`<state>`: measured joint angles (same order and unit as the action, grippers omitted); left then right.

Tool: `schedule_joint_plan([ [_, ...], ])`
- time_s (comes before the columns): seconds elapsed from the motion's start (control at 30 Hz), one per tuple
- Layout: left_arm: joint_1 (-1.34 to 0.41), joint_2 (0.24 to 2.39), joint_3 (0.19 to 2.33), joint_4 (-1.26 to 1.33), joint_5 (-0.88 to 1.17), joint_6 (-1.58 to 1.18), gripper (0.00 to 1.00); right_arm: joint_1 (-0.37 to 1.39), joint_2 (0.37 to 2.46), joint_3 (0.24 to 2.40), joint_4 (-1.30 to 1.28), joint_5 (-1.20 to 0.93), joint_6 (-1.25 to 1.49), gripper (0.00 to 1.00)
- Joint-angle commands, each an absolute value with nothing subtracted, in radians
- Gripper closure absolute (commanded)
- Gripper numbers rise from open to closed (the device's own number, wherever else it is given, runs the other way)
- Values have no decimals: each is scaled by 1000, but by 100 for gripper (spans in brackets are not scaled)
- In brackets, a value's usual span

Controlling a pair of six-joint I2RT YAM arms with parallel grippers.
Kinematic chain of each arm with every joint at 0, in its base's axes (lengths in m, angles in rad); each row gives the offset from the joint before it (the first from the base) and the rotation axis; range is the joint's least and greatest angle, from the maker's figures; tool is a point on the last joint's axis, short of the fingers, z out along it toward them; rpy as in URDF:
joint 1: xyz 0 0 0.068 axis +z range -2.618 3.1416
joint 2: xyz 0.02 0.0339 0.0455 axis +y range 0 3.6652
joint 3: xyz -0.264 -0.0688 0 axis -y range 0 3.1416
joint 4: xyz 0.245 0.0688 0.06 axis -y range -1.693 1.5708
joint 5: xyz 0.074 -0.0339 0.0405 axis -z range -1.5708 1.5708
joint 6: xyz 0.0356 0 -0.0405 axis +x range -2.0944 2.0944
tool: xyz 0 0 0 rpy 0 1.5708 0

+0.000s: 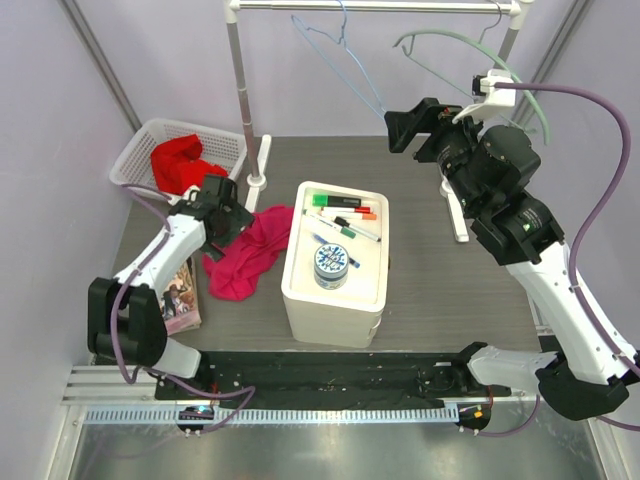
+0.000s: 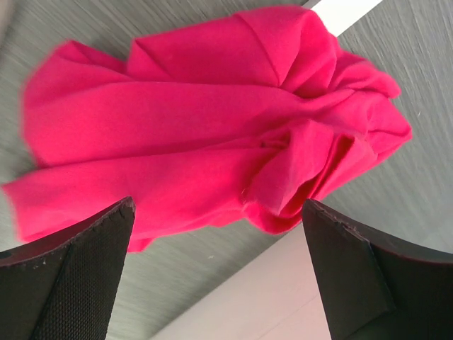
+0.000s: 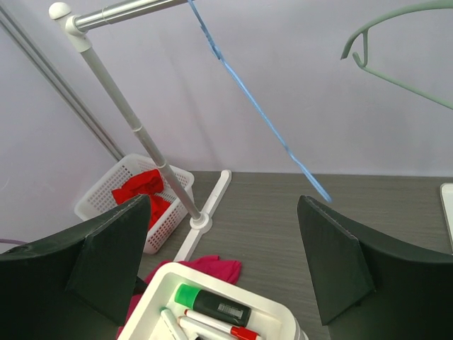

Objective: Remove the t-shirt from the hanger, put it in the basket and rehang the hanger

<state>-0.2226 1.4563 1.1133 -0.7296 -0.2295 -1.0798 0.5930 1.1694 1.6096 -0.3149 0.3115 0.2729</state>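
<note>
The pink t-shirt [image 1: 248,250] [image 2: 212,142] was off the hanger. It lay in a crumpled heap on the worktop, toward the left edge. One side of it touched the left wall of the white box [image 1: 300,290] that stood in the middle of the worktop.

The left gripper [image 1: 228,205] [image 2: 218,212] hung just over the shirt. Its two fingers were spread wide apart and there was nothing between them.

The right gripper [image 1: 405,125] [image 3: 223,202] was up high, near the far edge on the right side. Its fingers were spread wide too, and it held nothing.

A rail [image 1: 370,6] ran along the far edge. A blue hanger [image 1: 338,62] [image 3: 255,113] and a green hanger [image 1: 455,36] [image 3: 407,83] hung from it. Both were bare. The right gripper was close to them, but I could not tell if it touched either one.

In the far left corner sat a white basket [image 1: 140,150] with a red cloth [image 1: 180,160] in it. The white box held some marker pens [image 1: 345,212] and a small round tin [image 1: 331,266]. A thin book [image 1: 183,290] lay by the left edge, near the left arm.
</note>
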Motion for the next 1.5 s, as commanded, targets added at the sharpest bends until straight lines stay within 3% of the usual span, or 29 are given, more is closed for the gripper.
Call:
schedule_joint_plan([
  [0.0, -212, 1544, 1138, -677, -154, -1247, 0, 595, 1149, 1608, -279, 314, 279, 11],
  [0.5, -213, 1750, 1020, -601, -113, -1580, 2, 595, 1104, 1598, -295, 339, 256, 11],
  [0.6, -213, 1703, 973, -554, -153, -1595, 15, 595, 1098, 1592, -295, 345, 250, 11],
  [0.73, -213, 1588, 896, -454, -201, -1574, 61, 595, 1091, 1585, -295, 356, 244, 11],
  [0.8, -213, 1522, 855, -388, -238, -1537, 73, 595, 1091, 1580, -293, 357, 244, 11],
  [0.83, -213, 1456, 848, -377, -250, -1522, 84, 595, 1088, 1578, -293, 359, 244, 11],
  [0.9, -213, 1395, 854, -400, -290, -1476, 98, 595, 1088, 1575, -293, 360, 244, 11],
  [1.17, -215, 1091, 880, -376, -434, -1344, 100, 595, 1078, 1551, -262, 354, 253, 11],
  [1.47, -215, 1054, 1063, -227, -552, -1017, 100, 595, 1072, 1549, -261, 357, 250, 11],
])
